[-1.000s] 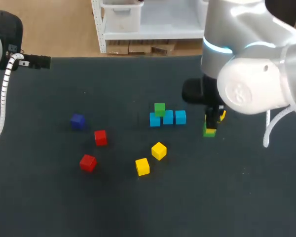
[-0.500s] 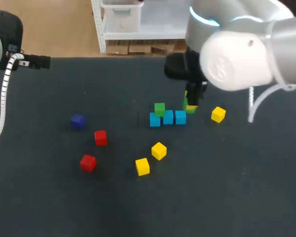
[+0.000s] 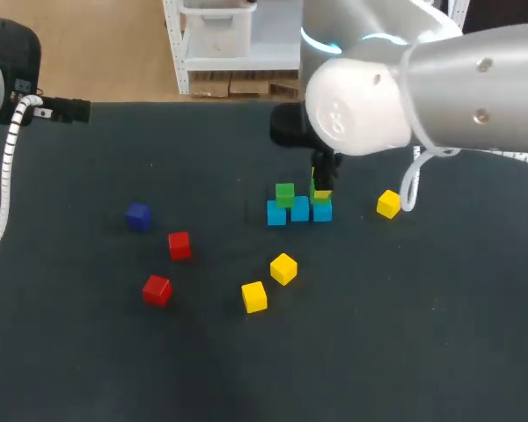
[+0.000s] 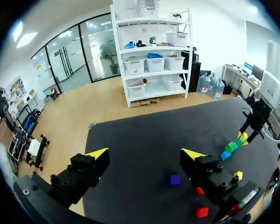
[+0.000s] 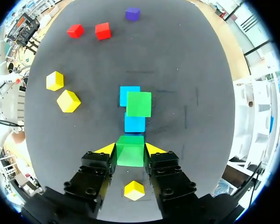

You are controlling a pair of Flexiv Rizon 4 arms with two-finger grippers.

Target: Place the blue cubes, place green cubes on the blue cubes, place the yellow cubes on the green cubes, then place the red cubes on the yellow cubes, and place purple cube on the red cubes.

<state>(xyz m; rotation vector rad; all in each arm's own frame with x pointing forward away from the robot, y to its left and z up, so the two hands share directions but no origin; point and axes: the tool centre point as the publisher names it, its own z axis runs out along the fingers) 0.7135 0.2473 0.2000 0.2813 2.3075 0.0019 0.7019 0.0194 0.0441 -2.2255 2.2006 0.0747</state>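
Grips a green cube (image 5: pixel 130 154) between both yellow tips of the right claw (image 5: pixel 130 150), pinched from two sides. Holds it straight over the right-hand end of a row of three blue cubes (image 3: pixel 299 210) near the middle of the worktop (image 3: pixel 440 352). Cannot tell whether it rests on the end cube or hangs just clear of it (from the right wrist only two of the blues show ahead of the fingers, the third hidden under the load). Shows a second green cube (image 3: pixel 284 194) seated toward the row's left end, across the left and middle blues, with only a narrow gap between it and the held one.

Keeps the left claw (image 4: pixel 146 154) spread wide with nothing in it, up by the worktop's far left corner and well apart from every cube.

Finds a yellow cube (image 3: pixel 388 204) near the row on its right, under the sweep of the right arm (image 3: pixel 396 88). Finds a second yellow cube (image 3: pixel 283 268) and a third yellow cube (image 3: pixel 253 297) close together on the near side of the row. Puts a red cube (image 3: pixel 179 245) and the other red cube (image 3: pixel 157 289) further left, with the purple cube (image 3: pixel 138 216) just beyond them.

Leaves broad bare surface along the near edge and across the near right corner. Leaves a clear strip too between the row and the far edge.
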